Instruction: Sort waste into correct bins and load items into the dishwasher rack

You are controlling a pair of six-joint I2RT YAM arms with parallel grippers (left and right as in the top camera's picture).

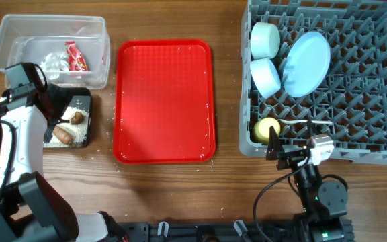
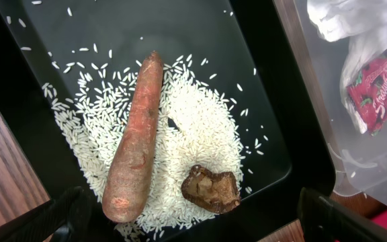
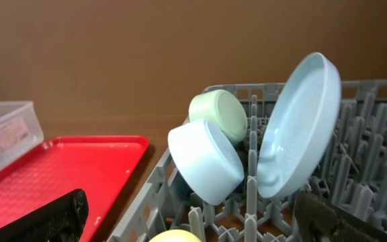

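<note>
The black tray [image 2: 146, 33] holds white rice crumbs [image 2: 200, 121], the brown carrot-shaped piece [image 2: 136, 148] and the small brown lump [image 2: 211, 189]. My left gripper [image 2: 200, 227] hangs open and empty just above them; it also shows in the overhead view [image 1: 56, 107]. The clear tub [image 1: 19, 30] holds the red wrapper [image 1: 76, 56] and white tissue [image 1: 52, 62]. The grey rack [image 1: 381, 144] holds two bowls [image 1: 265, 39] [image 1: 267, 77], the plate [image 1: 308, 64], the yellow cup [image 1: 267, 128] and the white spoon [image 1: 308, 124]. My right gripper [image 1: 279, 149] is open and empty at the rack's front left corner.
The flat red serving tray [image 1: 163, 101] lies between the bins and the rack, with a few specks on it. A few rice grains lie on the wood beside the black tray. Cables and arm bases sit along the table's near edge.
</note>
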